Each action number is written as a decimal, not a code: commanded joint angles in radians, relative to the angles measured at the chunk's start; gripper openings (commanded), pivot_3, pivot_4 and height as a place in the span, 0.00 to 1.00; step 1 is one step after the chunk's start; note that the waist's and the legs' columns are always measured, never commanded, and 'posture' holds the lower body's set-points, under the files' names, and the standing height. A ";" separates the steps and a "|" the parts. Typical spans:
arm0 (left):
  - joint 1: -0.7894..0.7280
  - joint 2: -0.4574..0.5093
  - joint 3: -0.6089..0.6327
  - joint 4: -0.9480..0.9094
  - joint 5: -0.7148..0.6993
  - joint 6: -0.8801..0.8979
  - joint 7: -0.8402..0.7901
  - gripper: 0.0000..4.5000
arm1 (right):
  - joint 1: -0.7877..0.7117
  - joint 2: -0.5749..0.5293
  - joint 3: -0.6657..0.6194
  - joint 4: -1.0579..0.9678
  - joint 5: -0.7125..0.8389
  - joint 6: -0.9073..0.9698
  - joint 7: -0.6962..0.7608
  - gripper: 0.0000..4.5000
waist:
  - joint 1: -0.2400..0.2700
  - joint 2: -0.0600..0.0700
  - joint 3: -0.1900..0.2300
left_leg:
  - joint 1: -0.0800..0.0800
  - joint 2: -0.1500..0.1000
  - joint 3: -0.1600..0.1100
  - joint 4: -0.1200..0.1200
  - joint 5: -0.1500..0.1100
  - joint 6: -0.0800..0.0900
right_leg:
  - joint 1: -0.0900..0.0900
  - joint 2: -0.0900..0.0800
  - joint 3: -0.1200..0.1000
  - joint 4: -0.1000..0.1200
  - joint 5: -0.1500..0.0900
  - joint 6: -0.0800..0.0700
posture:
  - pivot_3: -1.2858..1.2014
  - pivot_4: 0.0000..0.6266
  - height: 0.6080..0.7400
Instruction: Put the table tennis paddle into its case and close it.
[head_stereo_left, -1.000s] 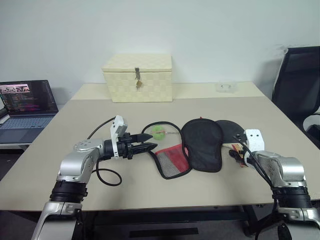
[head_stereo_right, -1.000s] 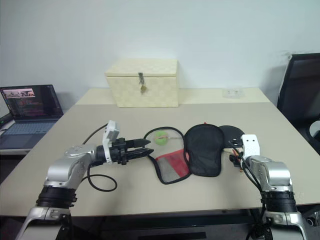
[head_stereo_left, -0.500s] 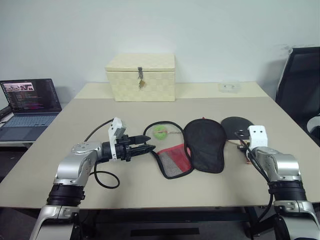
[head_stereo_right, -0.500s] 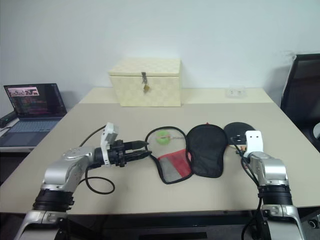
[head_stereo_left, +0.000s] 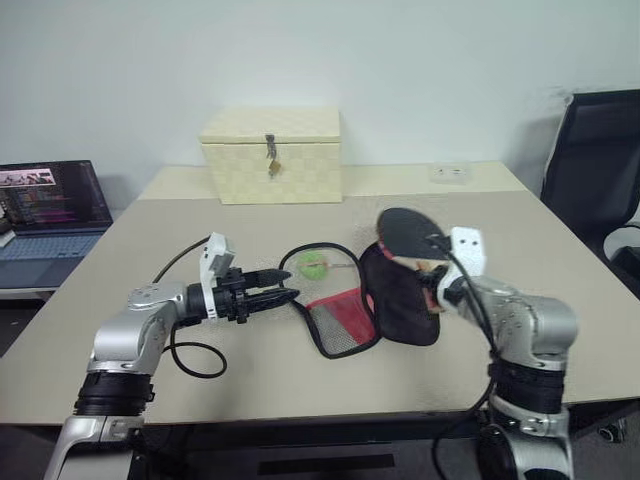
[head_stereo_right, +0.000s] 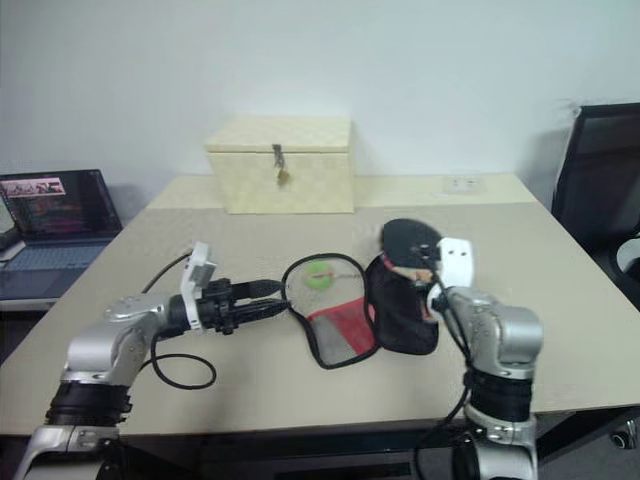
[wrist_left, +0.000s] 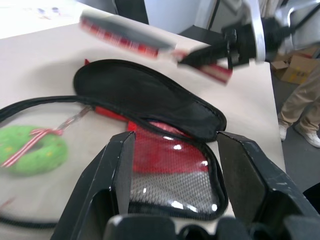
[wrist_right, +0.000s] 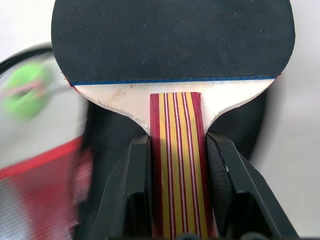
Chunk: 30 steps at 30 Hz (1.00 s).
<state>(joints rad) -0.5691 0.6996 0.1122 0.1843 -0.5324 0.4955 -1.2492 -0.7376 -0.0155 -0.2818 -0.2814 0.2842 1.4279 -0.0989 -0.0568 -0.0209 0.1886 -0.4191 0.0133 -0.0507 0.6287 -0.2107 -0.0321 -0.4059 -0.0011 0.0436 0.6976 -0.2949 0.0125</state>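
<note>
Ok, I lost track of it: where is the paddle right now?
The table tennis paddle is off the table, held by its handle in the right tool, above the open case right of centre.

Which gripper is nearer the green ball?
Left. The left gripper sits open beside the green ball, just short of it. The right gripper, clamped on the paddle handle, is across the case.

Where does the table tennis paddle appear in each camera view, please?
Left eye: table tennis paddle right of centre, above the case.
Right eye: same spot.
Left wrist: across the top.
Right wrist: between the fingers.
Shared landmark: green ball.
</note>
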 joint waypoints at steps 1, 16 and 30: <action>0.000 0.044 0.031 -0.039 -0.019 -0.005 -0.031 0.62 | -0.015 0.037 0.017 -0.040 -0.025 -0.041 -0.028 0.24 | 0.008 0.000 0.000 | -0.001 -0.001 0.000 0.000 0.000 0.000 | 0.000 0.000 -0.001 -0.001 0.000 0.000 | 0.52 0.24 1.00; 0.008 0.079 0.045 -0.021 -0.003 -0.034 -0.029 0.62 | 0.084 -0.009 0.117 0.146 -0.112 -0.252 -0.001 0.24 | 0.003 0.000 0.000 | -0.001 -0.001 0.001 0.000 0.000 0.000 | 0.000 -0.002 -0.001 -0.001 0.000 0.001 | 0.52 0.24 1.00; 0.015 0.073 0.034 0.054 0.038 -0.115 -0.010 0.62 | 0.127 0.018 0.125 0.112 -0.117 -0.247 -0.001 0.41 | 0.001 0.000 0.000 | -0.001 -0.001 0.000 0.000 0.000 0.000 | 0.000 -0.002 -0.001 0.000 0.000 0.001 | 0.52 0.24 1.00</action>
<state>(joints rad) -0.5426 0.7595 0.1235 0.2233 -0.5117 0.4130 -1.2748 -0.6125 0.0002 -0.1632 -0.1163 0.1580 1.1852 -0.1082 -0.0557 -0.0211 0.1885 -0.4202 0.0121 -0.0504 0.6287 -0.2107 -0.0321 -0.4061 -0.0027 0.0427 0.6972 -0.2953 0.0134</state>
